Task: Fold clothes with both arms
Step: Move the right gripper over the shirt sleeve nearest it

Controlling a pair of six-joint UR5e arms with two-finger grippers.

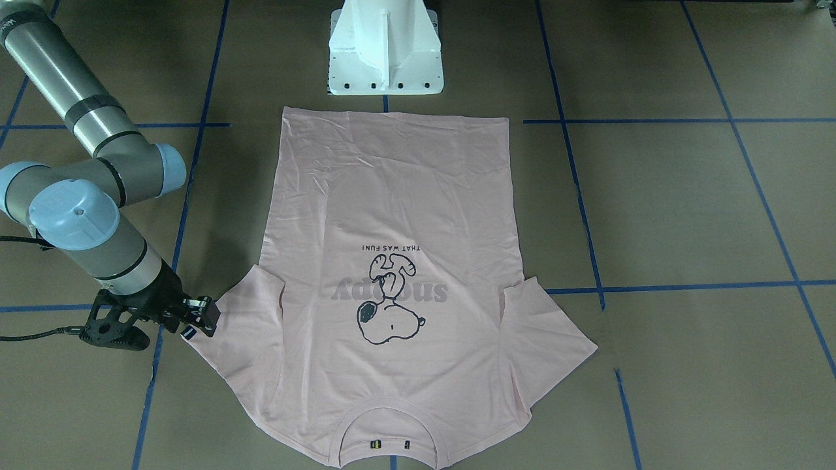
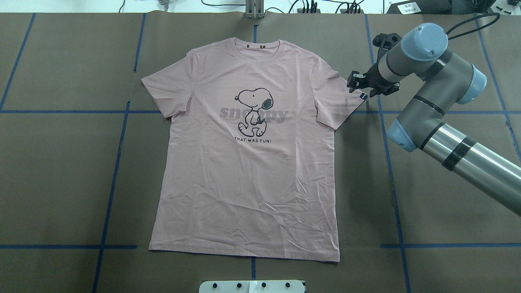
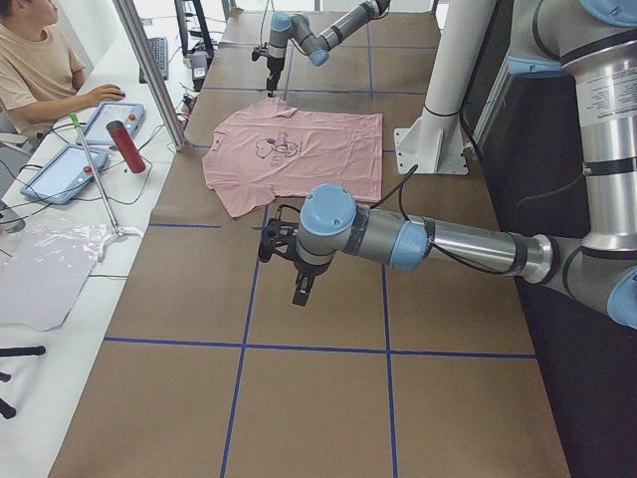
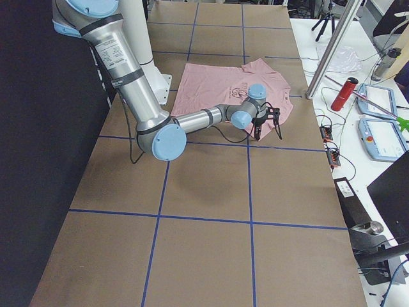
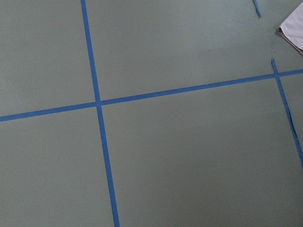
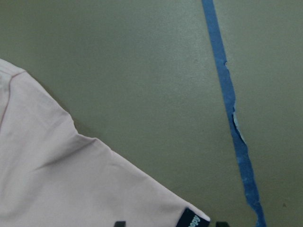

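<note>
Though creased across its lower half, the pale pink T-shirt (image 2: pixel 244 171) lies flat and print-side up on the brown tabletop (image 2: pixel 447 183), straight out from the white pedestal base (image 1: pixel 385 49). Its hem is the edge nearest the pedestal base, just short of it, and its ribbed collar (image 2: pixel 257 47) is the edge farthest from it. Both short sleeves are spread outward. The print (a black-outlined cartoon dog (image 2: pixel 253 112) over grey lettering, with a small line of dark text beneath) sits on the half of the shirt away from the pedestal base.

The right gripper (image 2: pixel 362 86) is well out from the pedestal base on the robot's right, at the outer corner of the sleeve on that side. Its jaws stand moderately apart and grasp nothing. In the right wrist view the dark fingertips (image 6: pixel 120 223) show at the bottom edge, with the sleeve corner and its small black sleeve tag (image 6: pixel 193 220) between them. Whether they touch the cloth cannot be told.

The left gripper (image 3: pixel 301 291) hangs over the tabletop well out from the pedestal base on the robot's left, apart from the shirt. It shows only from the side, so its opening cannot be told. Its wrist view shows blue tape lines (image 5: pixel 97 104) and a pale shirt corner.
</note>
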